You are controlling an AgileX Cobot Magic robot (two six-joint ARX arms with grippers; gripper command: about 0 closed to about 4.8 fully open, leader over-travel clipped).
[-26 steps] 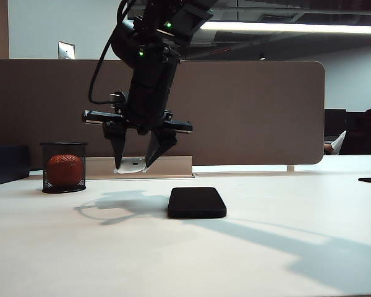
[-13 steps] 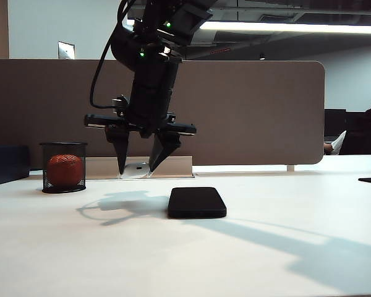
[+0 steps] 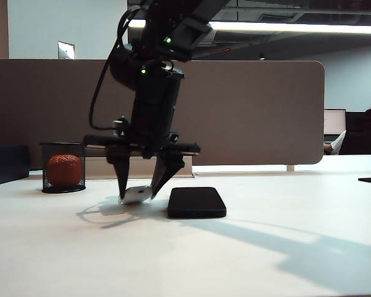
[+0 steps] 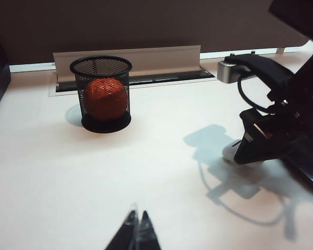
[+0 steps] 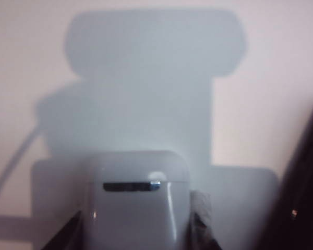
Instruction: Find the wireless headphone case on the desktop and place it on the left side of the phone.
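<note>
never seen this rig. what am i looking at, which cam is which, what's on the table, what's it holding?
It is a two-arm robot at a white desktop. One picture is from a camera off the arms; the other two are from cameras on the wrists. The right tool grips a white wireless headphone case, low over the desktop just left of the black phone; its wrist camera shows the case close up. The left tool hangs idle, fingers together. Further left stands a mesh cup holding an orange ball.

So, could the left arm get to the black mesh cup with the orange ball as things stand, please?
Probably yes: bare desktop lies between the left gripper, shut, and the mesh cup. The right gripper, holding the headphone case, sits off to the side.
</note>
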